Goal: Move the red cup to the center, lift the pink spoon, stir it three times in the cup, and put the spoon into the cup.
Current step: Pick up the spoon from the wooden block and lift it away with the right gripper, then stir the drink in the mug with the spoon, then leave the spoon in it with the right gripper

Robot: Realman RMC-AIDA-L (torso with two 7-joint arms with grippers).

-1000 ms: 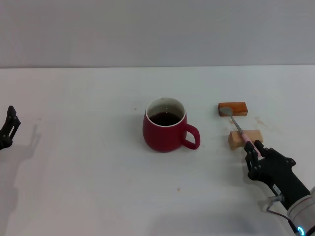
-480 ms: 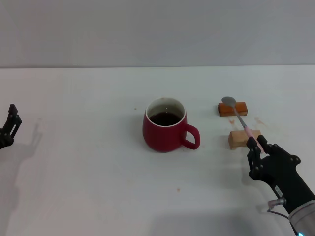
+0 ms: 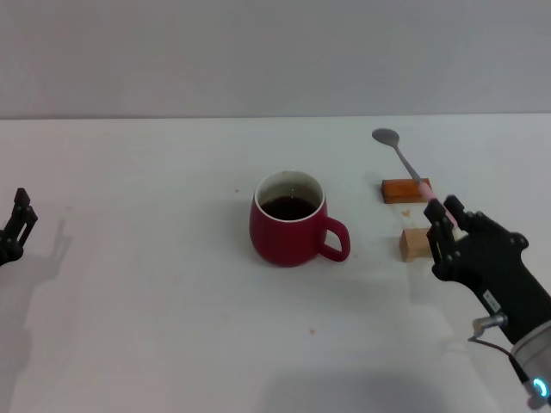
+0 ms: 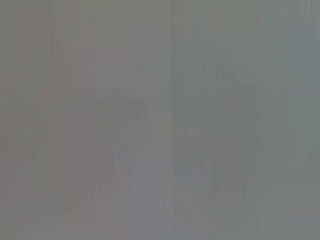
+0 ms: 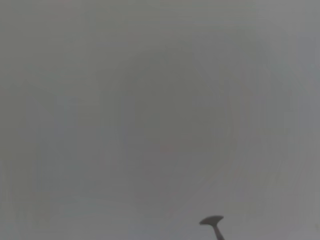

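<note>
The red cup (image 3: pixel 291 224) stands upright at the table's middle with dark liquid inside and its handle toward the right. My right gripper (image 3: pixel 441 215) is shut on the pale pink handle of the pink spoon (image 3: pixel 400 158) and holds it in the air, right of the cup, above the wooden blocks. The grey bowl points up and away. The spoon's bowl also shows in the right wrist view (image 5: pixel 212 220). My left gripper (image 3: pixel 17 225) is parked at the table's far left edge.
An orange-brown wooden block (image 3: pixel 403 189) and a pale wooden block (image 3: pixel 418 243) lie right of the cup, under the raised spoon. The white table (image 3: pixel 155 292) stretches around them. The left wrist view shows only grey.
My right gripper has lifted the spoon off the two wooden blocks and raised it; the bowl has risen well above the orange block. The cup and left arm have not moved.
</note>
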